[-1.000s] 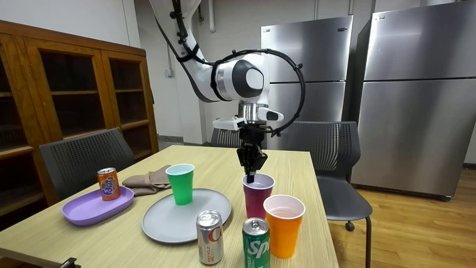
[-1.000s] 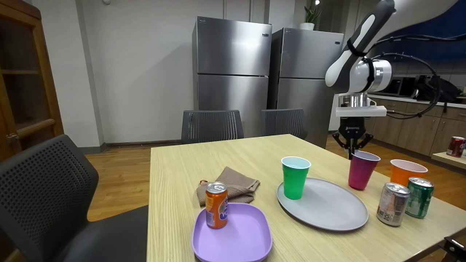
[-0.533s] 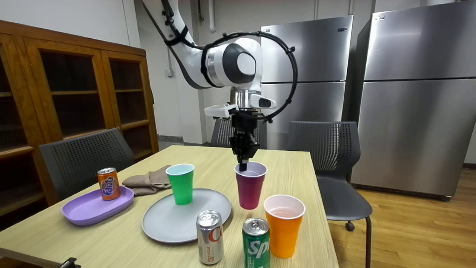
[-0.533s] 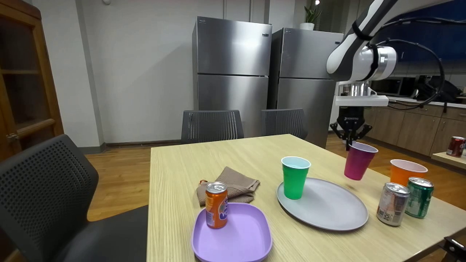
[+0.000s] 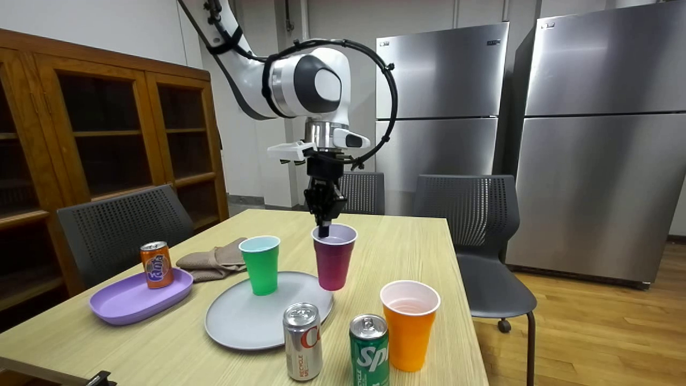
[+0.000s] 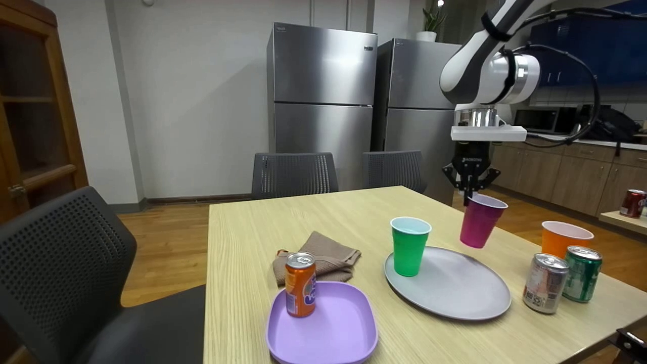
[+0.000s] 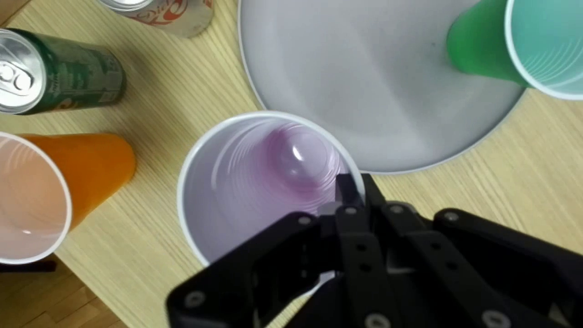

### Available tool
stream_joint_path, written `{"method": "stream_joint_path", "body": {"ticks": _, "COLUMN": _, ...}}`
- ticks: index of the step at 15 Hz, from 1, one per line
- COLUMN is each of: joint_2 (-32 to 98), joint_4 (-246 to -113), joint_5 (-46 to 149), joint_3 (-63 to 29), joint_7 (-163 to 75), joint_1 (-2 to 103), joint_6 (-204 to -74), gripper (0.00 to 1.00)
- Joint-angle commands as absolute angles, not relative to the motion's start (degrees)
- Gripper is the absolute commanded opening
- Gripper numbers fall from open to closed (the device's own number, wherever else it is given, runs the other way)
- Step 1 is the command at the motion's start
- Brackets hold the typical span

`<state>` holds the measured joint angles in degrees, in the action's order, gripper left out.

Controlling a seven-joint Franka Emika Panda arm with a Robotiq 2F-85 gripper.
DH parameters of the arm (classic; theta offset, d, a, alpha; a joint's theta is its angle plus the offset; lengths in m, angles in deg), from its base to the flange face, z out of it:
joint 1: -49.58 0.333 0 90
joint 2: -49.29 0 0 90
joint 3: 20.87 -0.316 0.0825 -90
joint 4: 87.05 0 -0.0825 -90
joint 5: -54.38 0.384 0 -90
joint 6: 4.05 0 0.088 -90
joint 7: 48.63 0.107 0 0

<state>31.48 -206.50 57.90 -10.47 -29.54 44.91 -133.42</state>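
The robot's claw [image 7: 360, 186] pinches a magenta cup [image 6: 479, 223] by its rim, one finger inside and one outside — the fingers nearly meet because only a thin wall lies between them. A rim is probably the easier hold here, since squeezing the soft-looking body could crumple it. Caught at a single spot, the cup leans in an exterior view (its own weight likely tips it) and seems to hang clear of the wood-grain worktop [image 6: 252, 242]. It is at the edge of a gray plate [image 6: 455, 293]; whether over it or just beside it, I cannot tell.

On that plate, close to its rim, a green cup [image 6: 409, 250] stands upright on its base. An orange cup [image 5: 410, 335], a green soda can [image 5: 368, 351] and a silver can [image 5: 302, 343] stand near one another on the worktop, open mouth or tabbed top facing up. Well apart from the claw, an orange can [image 6: 301, 287] stands on a purple tray [image 6: 323, 336] — its raised lip perhaps there to keep things from sliding off — with a folded brown cloth [image 6: 328, 255] just beside.
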Motion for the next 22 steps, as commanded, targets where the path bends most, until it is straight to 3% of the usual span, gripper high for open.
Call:
{"method": "stream_joint_path", "body": {"ticks": 1, "joint_2": 32.57, "joint_4": -207.96, "joint_5": 57.99, "joint_3": -12.04, "joint_7": -28.46, "joint_1": 46.02, "joint_6": -133.96, "gripper": 0.01}}
{"method": "stream_joint_path", "body": {"ticks": 22, "joint_2": 24.08, "joint_4": -199.38, "joint_5": 59.34, "joint_3": -14.70, "joint_7": -27.83, "joint_1": 47.92, "joint_6": -131.75, "gripper": 0.01}}
